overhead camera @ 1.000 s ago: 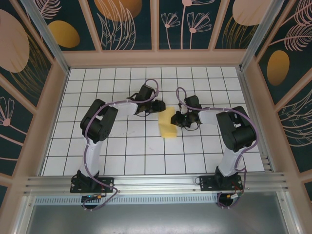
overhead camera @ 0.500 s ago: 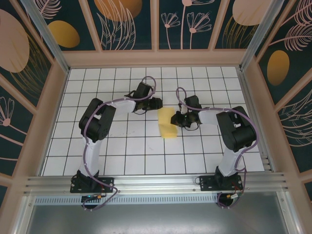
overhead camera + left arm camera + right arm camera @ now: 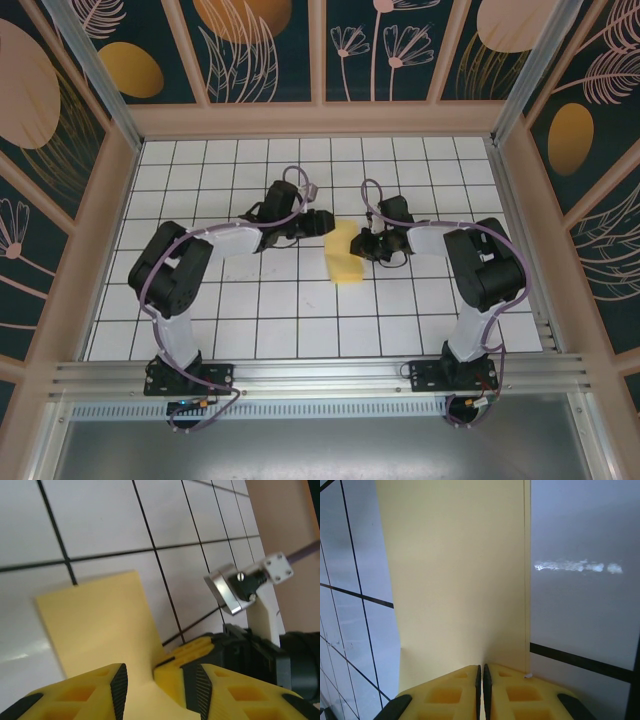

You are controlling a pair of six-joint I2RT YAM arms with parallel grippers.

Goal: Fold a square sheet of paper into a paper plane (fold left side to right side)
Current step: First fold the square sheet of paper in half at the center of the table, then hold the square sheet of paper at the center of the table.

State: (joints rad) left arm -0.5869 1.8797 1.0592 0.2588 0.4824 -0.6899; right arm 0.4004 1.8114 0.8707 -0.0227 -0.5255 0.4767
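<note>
Yellow square sheet of paper [image 3: 346, 258] lies near the centre of the white grid table [image 3: 230, 300], seen as a narrow rectangle with its long side running near to far. On its right edge the right gripper [image 3: 363, 244] is clenched; in the wrist view its fingers [image 3: 455, 692] are pressed together and the sheet runs flat ahead. At the far left corner the left gripper [image 3: 326, 222] is released, jaws apart; contact with the paper not discernible.

2 arms [image 3: 225, 238] angled inward, left gripper [image 3: 325, 222] parted, right gripper [image 3: 481, 672] (fingers [image 3: 450, 692] together) pressing on the square sheet of paper [image 3: 455, 580]
</note>
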